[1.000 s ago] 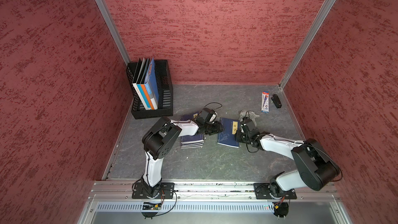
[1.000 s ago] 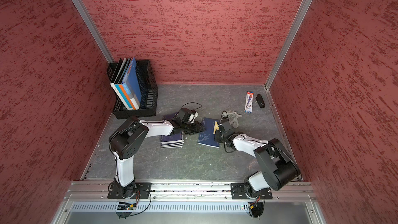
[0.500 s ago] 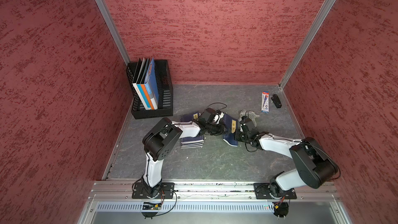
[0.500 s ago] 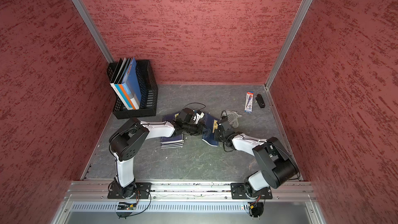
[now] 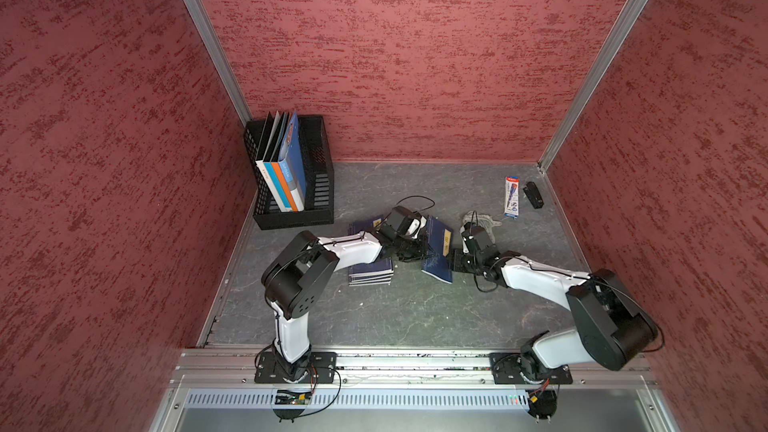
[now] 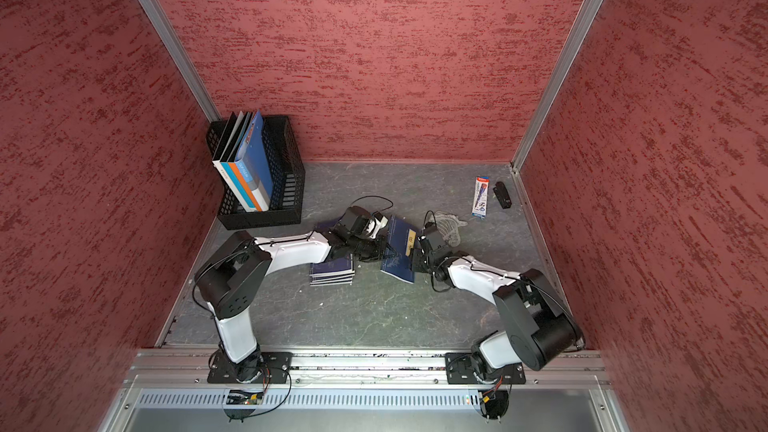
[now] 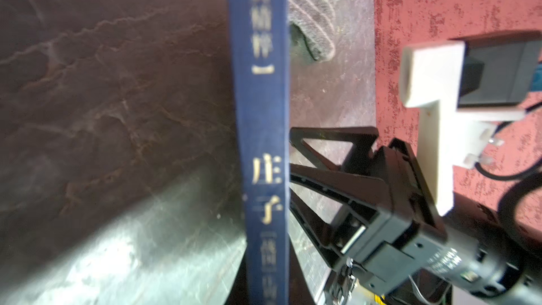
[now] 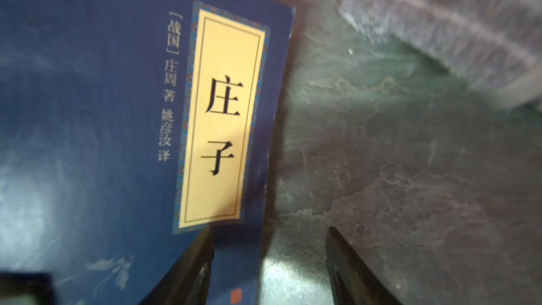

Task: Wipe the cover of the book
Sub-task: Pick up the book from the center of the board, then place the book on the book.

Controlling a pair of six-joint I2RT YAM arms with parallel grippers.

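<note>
**Book propped on edge between 2 grippers**

The dark blue book [image 5: 436,254] stands tilted on the grey table [image 5: 395,317], directly between the 2 grippers. Its lower edge rests on the surface, and the cover with the yellow title panel faces the right gripper [image 5: 452,261].

The left gripper [image 5: 409,252] is pressed to the book's spine side with its jaws closed right down. Its own finger tips show at the bottom of the left wrist view, where the spine runs straight down the middle. The grip appears to be on that spine edge.

The right gripper holds nothing and its jaws are spread apart. In the right wrist view, 1 finger lies in front of the cover and the other over bare table. The book's free edge sits between them.

The grey striped cloth [image 5: 478,220] lies flat on the table just beyond the right gripper, on the side away from the book. It is clear of both sets of fingers.

A stack of books [image 5: 371,274] lies flat behind the left gripper, partly under that arm. A black file basket [image 5: 318,184] holding folders stands well apart from the left gripper. A pen pack [image 5: 512,197] and a small black object [image 5: 533,194] lie well apart from the right gripper, past the cloth.
</note>
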